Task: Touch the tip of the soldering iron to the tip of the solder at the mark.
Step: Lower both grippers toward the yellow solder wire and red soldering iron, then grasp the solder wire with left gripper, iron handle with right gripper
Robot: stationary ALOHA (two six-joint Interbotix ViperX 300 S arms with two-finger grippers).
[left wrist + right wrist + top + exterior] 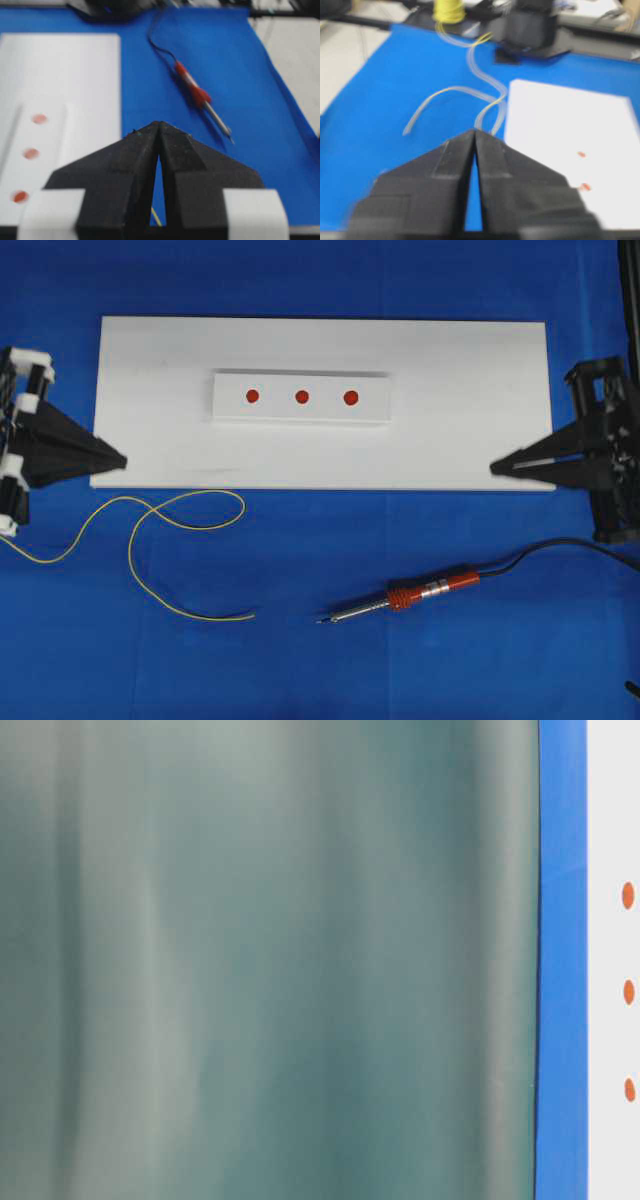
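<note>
No containers here that we can see; the nearest thing to a holder is the white board point(470, 380) on the blue cloth point(400, 540), w/ a smaller raised white block point(300, 412) on its middle carrying three red marks point(302, 396) in a row. Nothing else sits on the board.

The soldering iron point(405, 598) lies flat on the cloth below the board, right of centre, its tip pointing lower left and its black cord point(560, 546) trailing off to the right edge. The solder point(150, 525) lies on the cloth to the left, a thin yellow wire looping just below the board's bottom edge, w/ its free end stopping well short of the iron's tip (a clear gap of cloth between them).

Left gripper point(122, 458) sits at the board's left end, jaws pinched together to a point, holding nothing. Right gripper point(494, 468) mirrors it at the board's lower right corner, also closed and empty. Both point inward across the board, roughly level. The table-level view is mostly a blurred grey-green surface, so we get little from it.
</note>
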